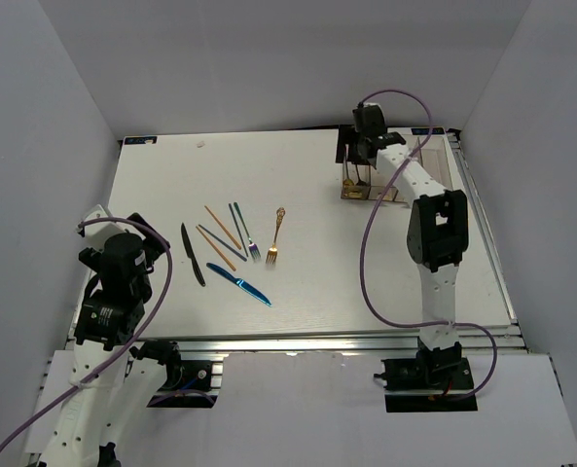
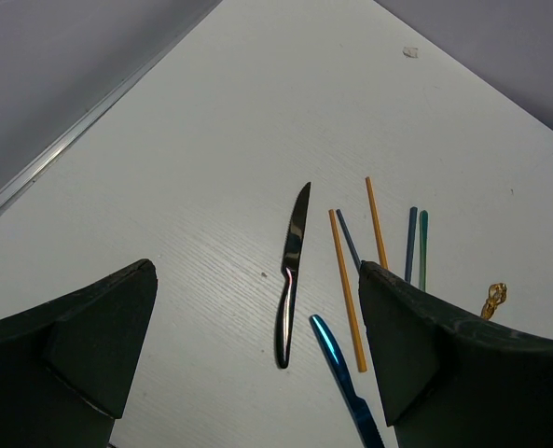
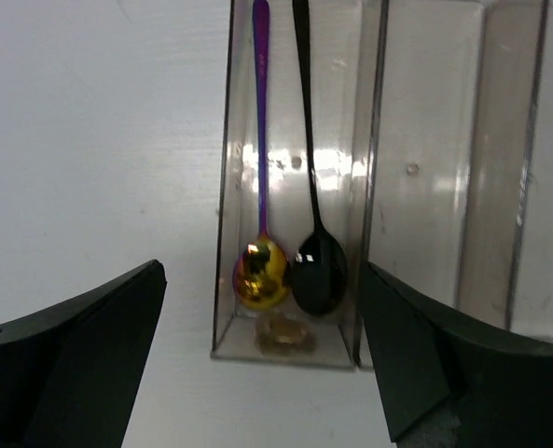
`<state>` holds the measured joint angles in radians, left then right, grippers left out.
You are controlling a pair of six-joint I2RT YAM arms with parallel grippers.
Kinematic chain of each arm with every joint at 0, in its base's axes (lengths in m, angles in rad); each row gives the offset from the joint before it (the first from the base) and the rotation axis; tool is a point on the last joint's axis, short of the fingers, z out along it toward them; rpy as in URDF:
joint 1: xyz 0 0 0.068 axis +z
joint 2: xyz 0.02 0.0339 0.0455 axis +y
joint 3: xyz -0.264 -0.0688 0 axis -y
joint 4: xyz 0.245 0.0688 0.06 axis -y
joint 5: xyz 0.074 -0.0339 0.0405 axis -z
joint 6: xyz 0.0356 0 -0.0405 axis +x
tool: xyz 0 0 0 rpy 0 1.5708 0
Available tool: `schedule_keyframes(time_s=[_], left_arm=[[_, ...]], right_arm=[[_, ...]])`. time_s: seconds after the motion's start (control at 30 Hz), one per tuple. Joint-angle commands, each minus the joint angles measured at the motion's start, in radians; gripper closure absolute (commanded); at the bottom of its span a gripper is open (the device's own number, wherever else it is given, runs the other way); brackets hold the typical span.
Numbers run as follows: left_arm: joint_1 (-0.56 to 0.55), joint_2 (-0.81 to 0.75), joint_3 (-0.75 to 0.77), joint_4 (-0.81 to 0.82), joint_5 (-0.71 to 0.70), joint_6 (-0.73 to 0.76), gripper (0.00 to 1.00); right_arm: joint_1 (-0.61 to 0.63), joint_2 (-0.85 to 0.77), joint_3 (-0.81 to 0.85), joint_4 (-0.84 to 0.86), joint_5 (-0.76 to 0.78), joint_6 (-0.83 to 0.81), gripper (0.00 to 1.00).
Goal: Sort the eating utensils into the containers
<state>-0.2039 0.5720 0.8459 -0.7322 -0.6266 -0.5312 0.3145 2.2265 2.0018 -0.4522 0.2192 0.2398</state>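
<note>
Spoons: a gold-bowled spoon (image 3: 260, 271) with a purple handle and a black spoon (image 3: 318, 280) lie side by side in one end compartment of the containers (image 3: 376, 140), with their bowls at the end that carries a gold mark.
Containers: at the far right corner of the surface (image 1: 298, 185).
Right pincer (image 3: 260, 280): spread wide with nothing between its fingers, hanging directly over the two spoon bowls.
Unsorted utensils: the black knife (image 2: 292, 271), blue knife (image 1: 239, 285), orange chopsticks (image 1: 222, 233), dark fork (image 1: 252, 249) and gold fork (image 1: 275, 238) lie left of the surface's middle, toward the near edge and well apart from the containers.
Left pincer (image 2: 257, 271): wide and empty over the near left corner, with the black knife below the gap between its fingers.
Step in hand: the spoon drop looks done, so clearing the bin comes next.
Doing it well: lift the right pincer straight up, fingers clear of the thin walls, before swinging toward the forks. A sideways drag could tip the joined bins.
Next grasp: take one slim piece across its handle, away from its neighbours.
</note>
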Motion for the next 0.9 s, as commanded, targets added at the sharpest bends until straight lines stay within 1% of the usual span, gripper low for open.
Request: schedule_keyframes(time_s=[0.0,0.03,0.07,0.1,0.13,0.2,0.23,0.27,0.33,0.43,0.57,0.7,0.8,0.83,0.87], left_arm=[[0.008,-0.004,-0.002,0.005,0.002,0.007,0.02],[0.009,-0.004,-0.001,0.004,0.002,0.007,0.02],[0.009,-0.003,-0.001,0.004,0.002,0.007,0.02],[0.009,0.0,0.001,0.004,0.001,0.005,0.02],[0.009,0.0,0.001,0.002,0.001,0.005,0.02],[0.011,-0.006,-0.001,0.002,-0.001,0.005,0.02],[0.009,-0.009,0.001,0.001,-0.001,0.005,0.02],[0.009,-0.012,-0.001,0.004,-0.002,0.004,0.02],[0.011,-0.018,-0.002,0.004,-0.002,0.004,0.02],[0.009,-0.027,-0.002,0.002,-0.005,0.002,0.02],[0.009,-0.043,-0.005,0.005,-0.004,0.002,0.02],[0.009,-0.055,-0.002,0.004,-0.004,0.002,0.02],[0.009,-0.067,-0.005,0.008,-0.001,0.003,0.02],[0.011,-0.07,-0.005,0.008,0.001,0.004,0.02],[0.009,-0.072,-0.007,0.01,0.004,0.007,0.02]], right_arm=[[0.053,-0.161,-0.056,-0.028,0.128,0.024,0.11],[0.099,-0.222,-0.092,-0.019,0.165,0.036,0.11],[0.125,-0.25,-0.13,-0.008,0.199,0.052,0.11],[0.149,-0.28,-0.202,0.012,0.228,0.081,0.11],[0.202,-0.325,-0.234,0.023,0.233,0.096,0.11],[0.254,-0.37,-0.314,0.049,0.266,0.157,0.11],[0.308,-0.378,-0.337,0.064,0.267,0.174,0.11],[0.334,-0.38,-0.356,0.073,0.281,0.194,0.11],[0.403,-0.351,-0.367,0.067,0.31,0.259,0.11],[0.475,-0.262,-0.309,-0.02,0.358,0.373,0.11],[0.563,-0.179,-0.279,-0.022,0.436,0.45,0.11],[0.584,-0.076,-0.215,-0.046,0.41,0.489,0.12],[0.584,-0.047,-0.213,-0.033,0.396,0.489,0.19],[0.583,-0.039,-0.221,-0.019,0.385,0.489,0.22],[0.583,-0.021,-0.222,-0.014,0.381,0.487,0.24]])
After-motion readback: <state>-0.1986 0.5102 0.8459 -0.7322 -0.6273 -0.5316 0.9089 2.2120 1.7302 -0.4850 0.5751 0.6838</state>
